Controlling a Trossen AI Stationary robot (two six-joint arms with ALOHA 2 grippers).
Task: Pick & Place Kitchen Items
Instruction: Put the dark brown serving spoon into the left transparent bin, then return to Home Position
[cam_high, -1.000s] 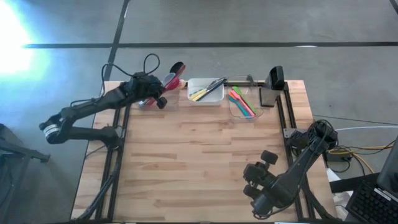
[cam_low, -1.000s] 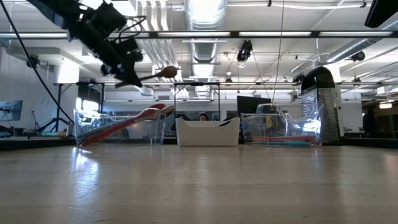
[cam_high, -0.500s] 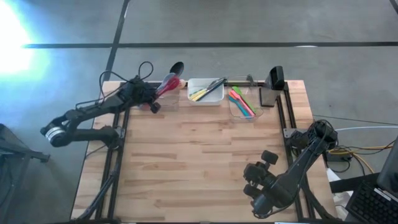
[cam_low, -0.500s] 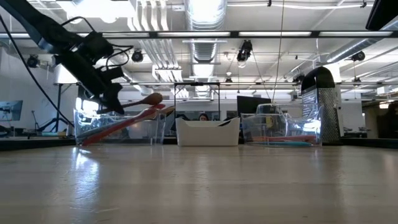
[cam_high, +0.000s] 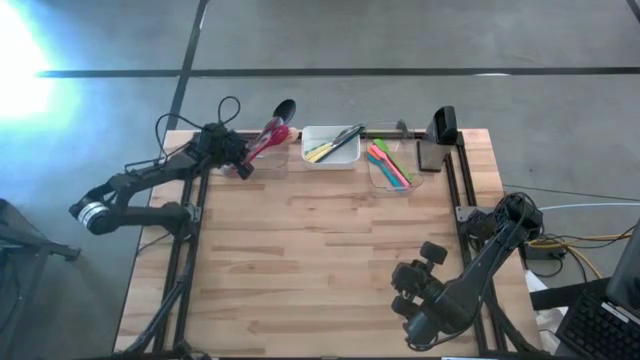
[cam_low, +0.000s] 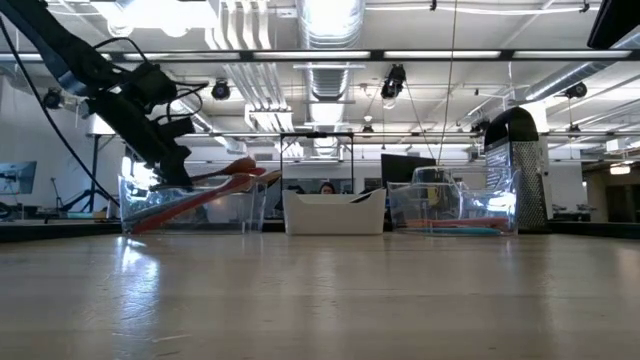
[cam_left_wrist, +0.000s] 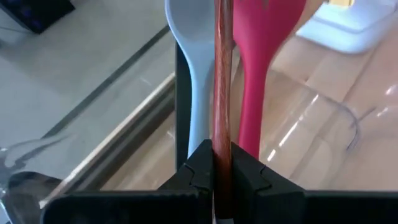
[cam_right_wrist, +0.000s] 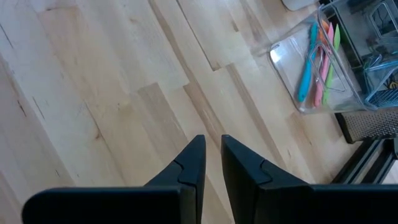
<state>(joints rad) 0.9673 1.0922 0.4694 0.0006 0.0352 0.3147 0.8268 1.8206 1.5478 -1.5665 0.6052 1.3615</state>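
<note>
Spoon in the grip — a wooden spoon (cam_left_wrist: 222, 81), its thin brown handle pinched between the left gripper (cam_left_wrist: 216, 167)'s dark fingers (cam_left_wrist: 198, 168), which are clamped tight on it. The spoon reaches out over the clear tub (cam_high: 258, 160) at the far left corner of the table (cam_high: 320, 260), lying alongside a grey spoon (cam_left_wrist: 194, 68) and a red spoon (cam_left_wrist: 264, 56) that rest in that tub. From above, a dark spoon bowl (cam_high: 284, 108) pokes out past the table's far edge, with red just beside it. At table height the wooden spoon (cam_low: 222, 168) sits at a slight slant just above the tub's rim (cam_low: 190, 185), with the left gripper (cam_low: 172, 178) at its near end.

Moving along the far edge — a white tub (cam_high: 331, 148) holds yellow-handled and dark cutlery (cam_high: 335, 143), and next to it a second clear tub (cam_high: 392, 170) carries the coloured spatulas (cam_high: 388, 163): green, orange, pink, blue. A black grater (cam_low: 516, 165) stands beyond that one.

The right gripper (cam_right_wrist: 211, 163) waits over bare wood at the near right of the table, fingers nearly together with only a slim gap, holding nothing.
</note>
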